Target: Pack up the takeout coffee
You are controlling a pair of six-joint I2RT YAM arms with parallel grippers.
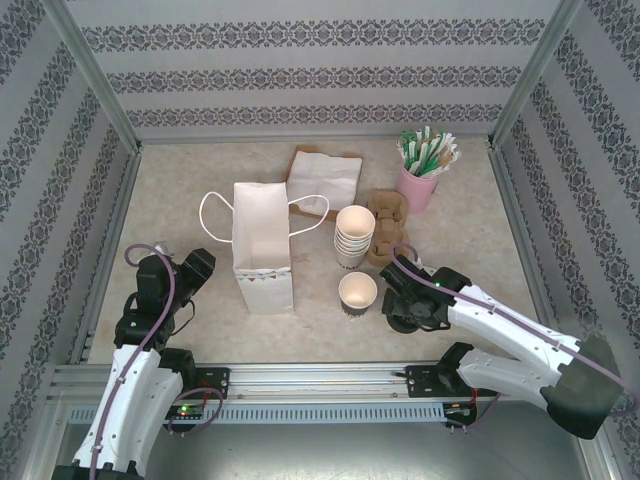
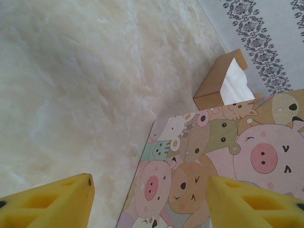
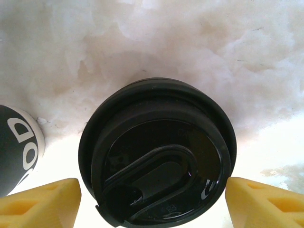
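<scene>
1. Patterned wallpaper (image 1: 300, 70) boxes in a pale marbled worktop (image 1: 180, 190), where two robot arms are set to pack a takeout coffee.
2. Centre front, the cup (image 1: 357, 290) stands open-topped on the worktop, a little to the right of the bag (image 1: 260, 235) and clear of it.
3. On the right, the right gripper (image 3: 152, 190) hangs over the black lid (image 3: 156, 152). The lid sits between jaws spread wide to either side, and neither appears to touch its rim. The cup's dark sleeve shows just left of the lid in the wrist view.
4. On the left, the left gripper (image 2: 149, 183) hovers low beside the bag's cartoon-printed side, its jaws released with nothing between them.
5. Further back, a stack (image 1: 354, 232) of spare cups stands beside a cardboard carrier (image 1: 388, 225). A pink pot (image 1: 420, 182) of straws stands near the rear wall.
6. On this evidence the job is at an early stage: the cup has no lid on it and is not in the bag.
7. What appears to be left: close on the lid, press it onto the cup, then lift the capped cup into the bag. The bag looks to stand upright with its mouth open.
</scene>
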